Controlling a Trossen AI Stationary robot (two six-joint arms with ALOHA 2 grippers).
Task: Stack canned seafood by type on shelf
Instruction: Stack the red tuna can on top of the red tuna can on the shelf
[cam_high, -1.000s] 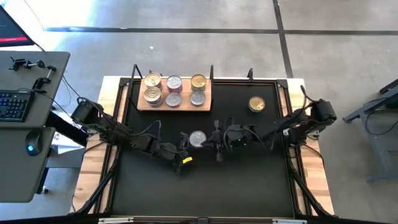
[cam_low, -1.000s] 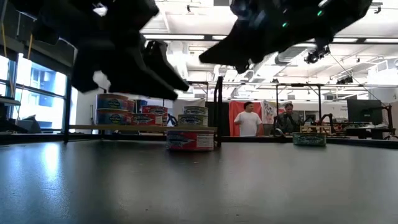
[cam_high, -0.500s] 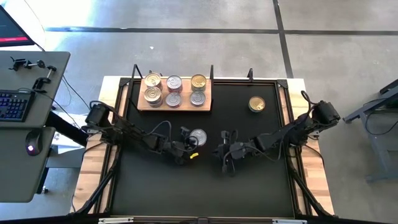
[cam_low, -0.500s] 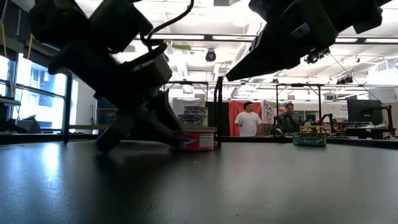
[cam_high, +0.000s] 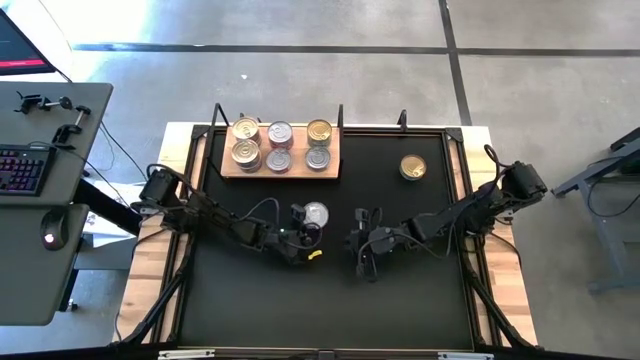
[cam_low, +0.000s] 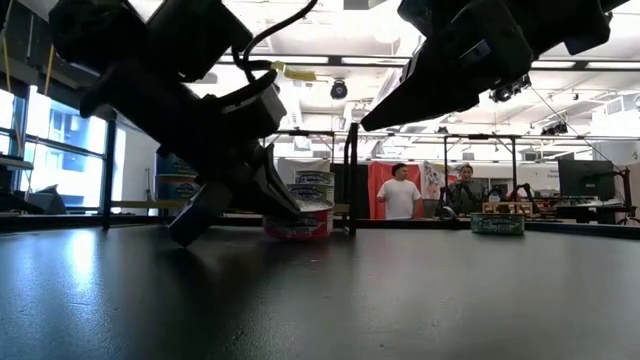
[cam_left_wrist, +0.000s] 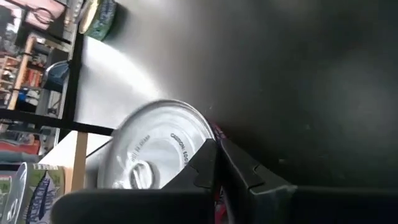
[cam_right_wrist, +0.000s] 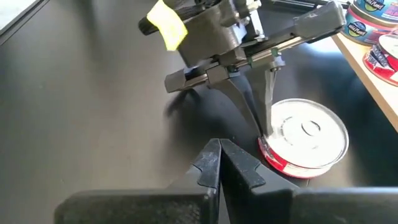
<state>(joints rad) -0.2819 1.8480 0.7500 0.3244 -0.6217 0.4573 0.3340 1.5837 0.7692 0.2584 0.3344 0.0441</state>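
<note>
Silver-lidded can (cam_right_wrist: 305, 140) with red label, pull-tab lid

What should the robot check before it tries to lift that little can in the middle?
1. Left gripper has hold of the silver-lidded can: ok. Its fingers are shut at the can's rim, not around the can.
2. Can sits flat on the table: not ok.
3. Right gripper out of the way: ok. It is shut and apart from the can.
4. Path to the shelf: ok. Nothing lies between it and the can in the high view.
5. All cans on the shelf: not ok. A gold-lidded can sits alone on the table.
</note>
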